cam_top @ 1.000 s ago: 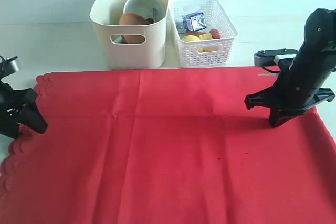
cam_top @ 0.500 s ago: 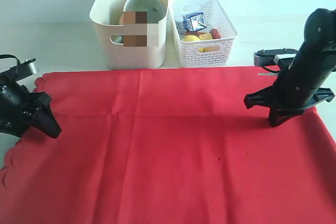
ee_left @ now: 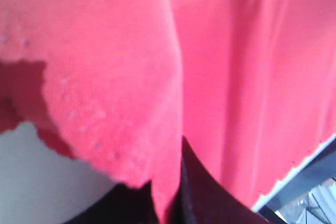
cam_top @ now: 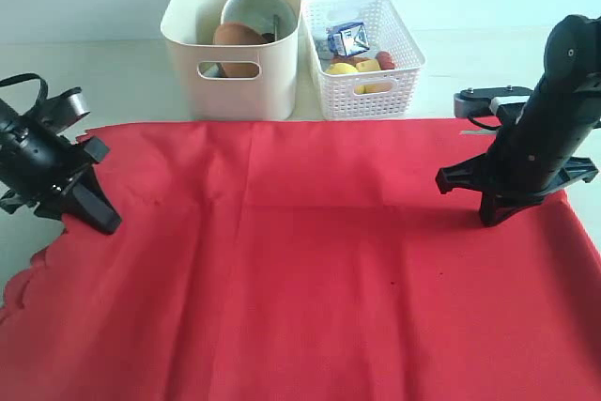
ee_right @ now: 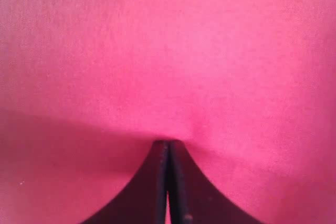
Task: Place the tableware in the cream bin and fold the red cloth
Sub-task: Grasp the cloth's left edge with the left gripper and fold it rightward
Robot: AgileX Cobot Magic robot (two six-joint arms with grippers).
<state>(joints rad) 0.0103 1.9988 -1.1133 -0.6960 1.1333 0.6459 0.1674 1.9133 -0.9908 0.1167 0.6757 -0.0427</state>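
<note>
The red cloth [cam_top: 319, 260] lies spread over the table, its scalloped edge on the left. My left gripper [cam_top: 98, 219] is shut on that scalloped edge, which is lifted and pulled inward; in the left wrist view cloth [ee_left: 115, 77] hangs from between the left gripper [ee_left: 167, 179] fingers. My right gripper [cam_top: 493, 218] is shut, tips pressed down on the cloth's back right; the right wrist view shows the right gripper [ee_right: 168, 143] closed against the fabric [ee_right: 168, 51]. Behind the cloth, the cream bin [cam_top: 230, 91] holds the white bowl [cam_top: 252, 5] and brown plate [cam_top: 235, 35]. Other tableware is hidden.
A white lattice basket [cam_top: 362, 96] with a milk carton [cam_top: 347, 38] and yellow food stands right of the cream bin. A black and white wrist camera is mounted on my right arm. Bare white table [cam_top: 113, 72] shows at back left.
My left gripper has moved right and slightly back, dragging the scalloped edge inward and uncovering table at the left. The right gripper has stayed put.
</note>
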